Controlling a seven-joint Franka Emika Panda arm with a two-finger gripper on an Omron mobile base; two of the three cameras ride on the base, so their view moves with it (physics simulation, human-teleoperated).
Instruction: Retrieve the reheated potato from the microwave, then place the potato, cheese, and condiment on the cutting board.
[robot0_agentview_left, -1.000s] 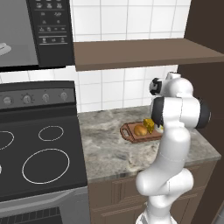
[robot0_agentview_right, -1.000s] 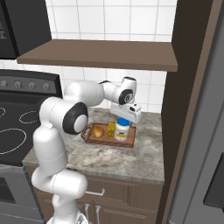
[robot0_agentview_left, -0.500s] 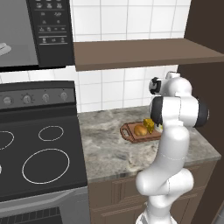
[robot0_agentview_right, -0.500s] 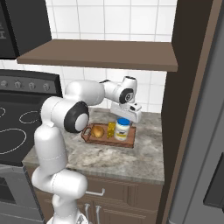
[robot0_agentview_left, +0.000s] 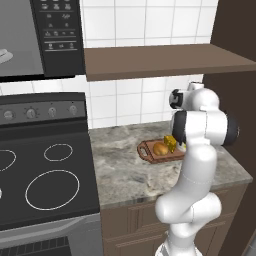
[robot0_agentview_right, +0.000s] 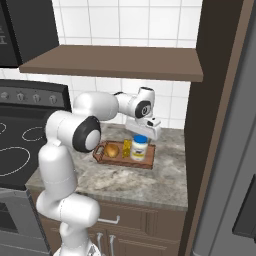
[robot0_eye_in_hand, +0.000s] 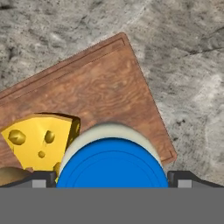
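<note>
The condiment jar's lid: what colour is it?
Blue; the condiment jar shows its lid best in the hand view.

The cutting board (robot0_eye_in_hand: 105, 87) is reddish-brown wood with darker streaked grain and a thin groove line along its edges. The cheese (robot0_eye_in_hand: 39, 142) is bright yellow with darker golden holes. The condiment (robot0_agentview_right: 139, 147) is a pale cream jar with a yellow label and a saturated blue lid. The potato (robot0_agentview_right: 111, 149) is golden-brown. The counter (robot0_agentview_left: 125, 165) is mottled grey and beige stone with dark veins. The microwave (robot0_agentview_left: 55, 35) is black with white button marks and a grey interior. The stove (robot0_agentview_left: 35, 170) is black with white burner rings. The wall tiles (robot0_agentview_left: 145, 20) are white, the shelf (robot0_agentview_left: 160, 60) dark brown.
</note>
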